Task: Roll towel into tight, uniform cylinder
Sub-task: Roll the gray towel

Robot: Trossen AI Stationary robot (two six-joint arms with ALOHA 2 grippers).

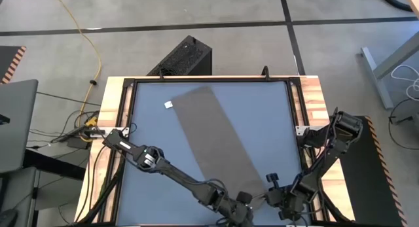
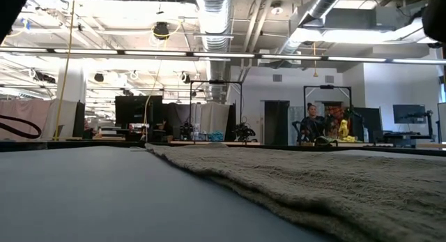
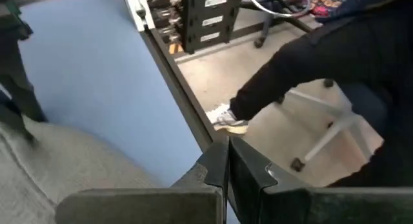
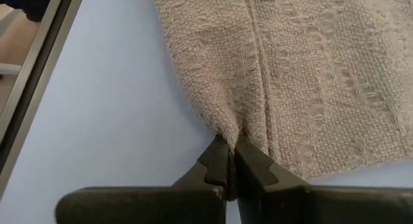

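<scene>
The taupe towel (image 1: 213, 135) lies flat on the blue-grey tabletop, running aslant from far left to near right. A small white tag (image 1: 168, 104) sits by its far left corner. Both grippers are at its near end. My right gripper (image 1: 268, 191) is shut on the towel's near edge (image 4: 231, 139). My left gripper (image 1: 243, 201) is shut beside it, and the cloth (image 3: 77, 166) lies below its fingers (image 3: 213, 162). The low view shows the towel (image 2: 334, 186) lying on the table and neither gripper. My left gripper's shut fingers stand at the towel's near end, close to the table's near edge. The cloth (image 3: 174, 182) lies low to the side of the fingers. The fingers themselves touch no cloth. My right gripper pinches the towel's near edge (image 4: 226, 130) between its two fingertips. The fingers come low from the table's near side. The cloth puckers into a small fold at the pinch, and the rest lies flat on the table.
The table's black frame (image 1: 131, 122) and wooden border (image 1: 108, 109) run round the top. A black box (image 1: 183, 57) stands on the floor beyond the far edge. A person's shoe (image 3: 227, 121) and a chair base (image 3: 329, 130) are beside the table's near edge. Bare tabletop (image 1: 154, 148) lies left of the towel.
</scene>
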